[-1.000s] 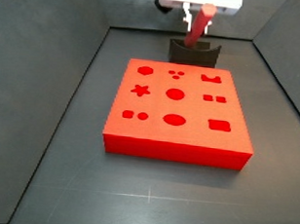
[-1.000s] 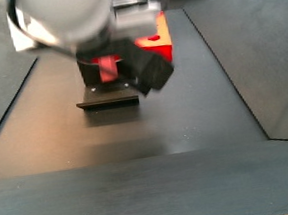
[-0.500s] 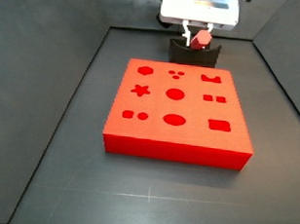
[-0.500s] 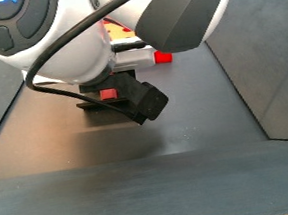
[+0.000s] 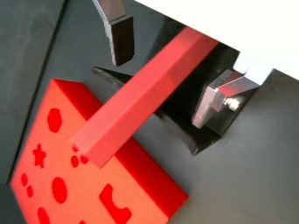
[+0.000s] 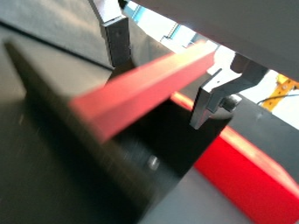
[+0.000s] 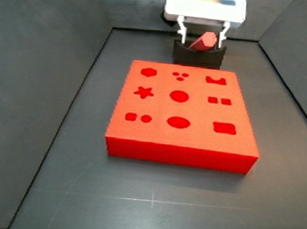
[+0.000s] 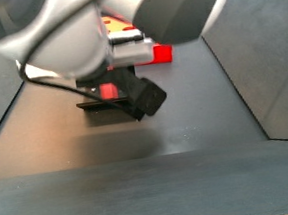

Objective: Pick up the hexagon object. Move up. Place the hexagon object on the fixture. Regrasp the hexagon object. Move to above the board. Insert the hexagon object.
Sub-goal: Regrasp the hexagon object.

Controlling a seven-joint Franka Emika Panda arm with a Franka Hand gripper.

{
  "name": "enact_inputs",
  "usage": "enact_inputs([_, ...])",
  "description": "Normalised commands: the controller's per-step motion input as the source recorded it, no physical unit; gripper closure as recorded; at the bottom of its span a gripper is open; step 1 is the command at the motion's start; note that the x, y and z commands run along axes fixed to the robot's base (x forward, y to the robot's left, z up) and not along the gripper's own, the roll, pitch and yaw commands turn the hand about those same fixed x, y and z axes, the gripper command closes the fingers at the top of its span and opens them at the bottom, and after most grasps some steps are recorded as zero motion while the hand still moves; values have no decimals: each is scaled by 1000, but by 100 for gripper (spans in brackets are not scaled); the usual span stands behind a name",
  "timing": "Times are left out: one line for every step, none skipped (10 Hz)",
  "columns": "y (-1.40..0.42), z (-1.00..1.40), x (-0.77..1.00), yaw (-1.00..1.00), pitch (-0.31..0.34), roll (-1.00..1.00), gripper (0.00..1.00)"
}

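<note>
The board [image 7: 183, 116] lies flat on the dark floor, its grid of shaped holes facing up. Just behind its far edge stands the fixture [image 7: 197, 56], and the end effector [image 7: 203, 37] hangs right over it at the back of the enclosure. The hexagon object [image 7: 203, 39] shows there as a small red piece resting on the fixture's top, between the fingers. In both wrist views the end effector [image 5: 170, 68] is spread: its fingers [image 5: 121, 37] stand on either side of the hexagon object [image 5: 142, 98] with a gap on each side, not touching it. The rod lies tilted across the fixture [image 6: 111, 166], one end pointing over the board [image 5: 82, 175].
</note>
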Motion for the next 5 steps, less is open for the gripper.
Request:
enact_inputs([3, 1000, -28, 52, 72, 20, 0])
enact_inputs([-1, 1000, -29, 27, 86, 42, 0])
enact_inputs([-2, 1000, -33, 10, 99, 48, 0])
enact_inputs([3, 974, -35, -2, 105, 47, 0])
enact_inputs([4, 673, -29, -27, 111, 50, 0])
